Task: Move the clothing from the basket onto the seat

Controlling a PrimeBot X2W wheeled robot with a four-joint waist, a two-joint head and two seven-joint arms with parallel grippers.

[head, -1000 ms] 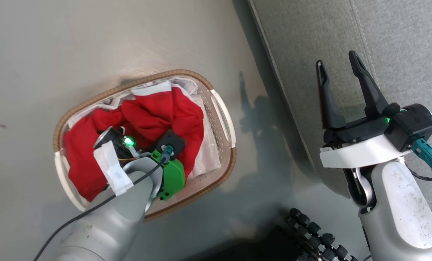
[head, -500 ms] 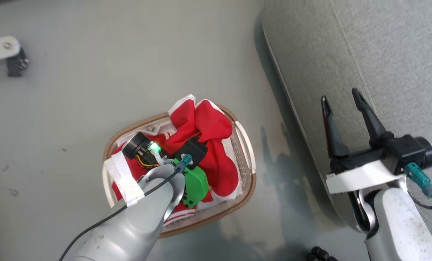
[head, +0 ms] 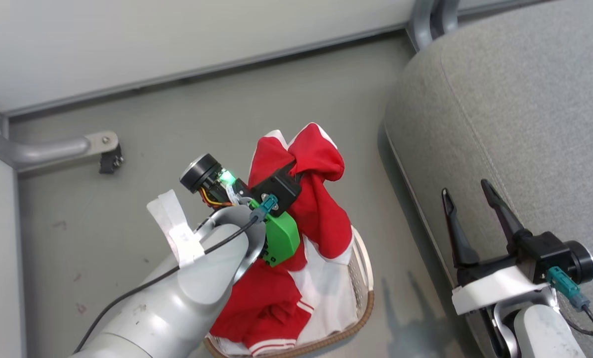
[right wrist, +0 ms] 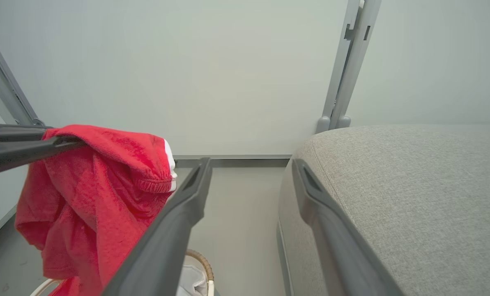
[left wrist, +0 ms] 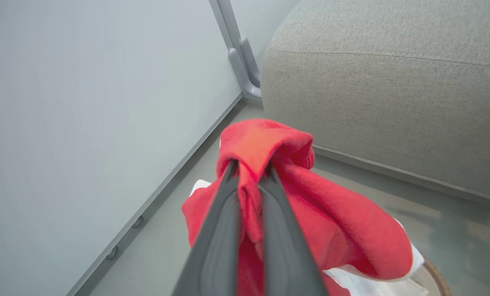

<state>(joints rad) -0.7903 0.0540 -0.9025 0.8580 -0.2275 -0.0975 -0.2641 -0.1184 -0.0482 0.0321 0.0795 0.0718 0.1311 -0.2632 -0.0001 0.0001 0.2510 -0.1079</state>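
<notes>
My left gripper is shut on a bunched fold of the red clothing, a red garment with white trim. The garment is lifted, and its lower part still hangs into the basket. The left wrist view shows both fingers pinching the red cloth at the gripper's tip. The grey seat lies to the right of the basket. Over the seat's near edge, my right gripper stands open with nothing in it. In the right wrist view the hanging garment is to the left, the seat to the right.
A pale wall runs along the far side of the grey floor. A grey metal frame foot lies on the floor at the left. A metal post stands behind the seat's far corner. White liner fabric shows inside the basket.
The head camera has tilted up, so the whole picture shifted. My left gripper has risen out of the basket with the red garment in it. The right gripper stays open.
</notes>
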